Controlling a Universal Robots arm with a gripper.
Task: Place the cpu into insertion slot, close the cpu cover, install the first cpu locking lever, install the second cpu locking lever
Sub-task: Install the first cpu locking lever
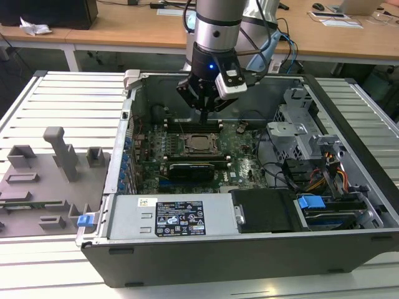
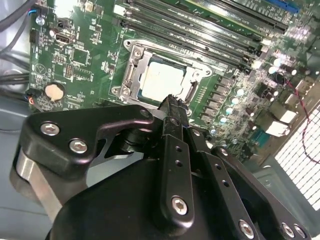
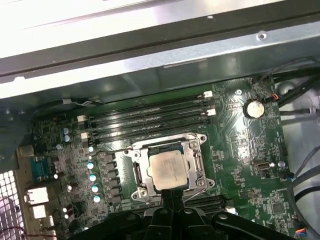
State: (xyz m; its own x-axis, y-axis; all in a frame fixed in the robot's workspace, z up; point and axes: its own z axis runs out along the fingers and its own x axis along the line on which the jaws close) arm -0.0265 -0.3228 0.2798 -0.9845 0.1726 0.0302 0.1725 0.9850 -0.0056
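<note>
The cpu lies flat in the insertion slot on the green board, its silver top showing in both wrist views. The cpu cover sits down around it as a silver frame. My gripper hangs inside the open computer case, a little above the socket and toward its back edge. In both wrist views its black fingers are pressed together with nothing between them, and their tips reach the socket's near rim. I cannot make out how the locking levers stand.
Long black memory slots run beside the socket. A black card lies in front of it, with the power supply along the case front and a drive cage with cables at the exterior view's right. A grey fixture rests on the table outside.
</note>
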